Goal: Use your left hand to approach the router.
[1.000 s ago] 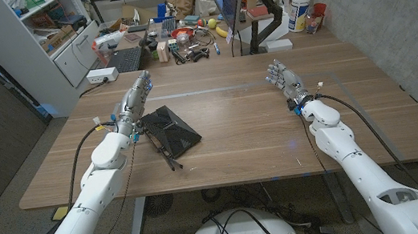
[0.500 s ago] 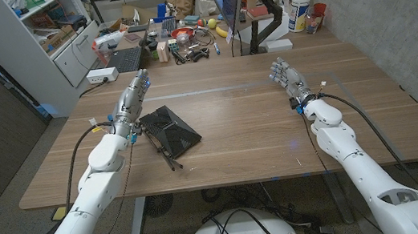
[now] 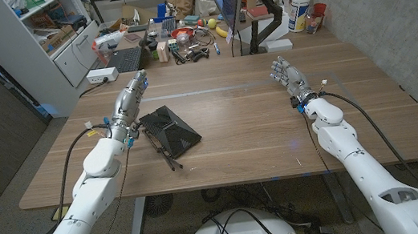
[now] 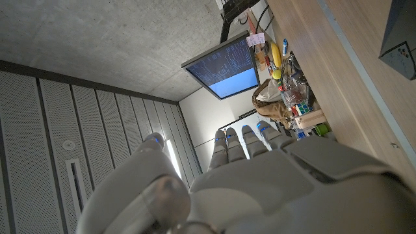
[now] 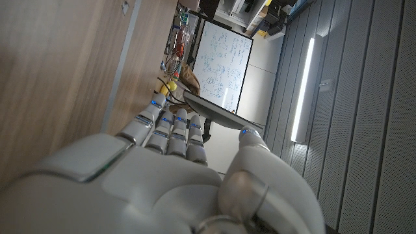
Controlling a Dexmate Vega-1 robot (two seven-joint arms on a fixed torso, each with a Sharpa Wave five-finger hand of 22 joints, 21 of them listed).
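The wide wooden table (image 3: pixel 243 129) fills the middle of the head view, with a cluttered desk of a monitor, bottles and small tools behind it along the top of the frame. On it, left of centre, lies the flat black angular router (image 3: pixel 170 128), its thin black antennas splayed toward the lower edge of the frame.

The left hand (image 3: pixel 129 99) is at the upper left of the tabletop, just beside the router's upper left corner but apart from it, as far as the head view shows. Its fingers are stretched out straight and close together, pointing away toward the top of the frame, and it holds nothing. In the left wrist view a dark corner of the router (image 4: pixel 402 36) shows at the upper right edge, off to the side of the hand's line.

The right hand (image 3: pixel 287 74) stands well apart at the upper right of the table, fingers extended and slightly fanned, empty.

Judging from this, the left hand is alongside the router but drawing away from it. What seems to come next is to move it further left, away from the casing.
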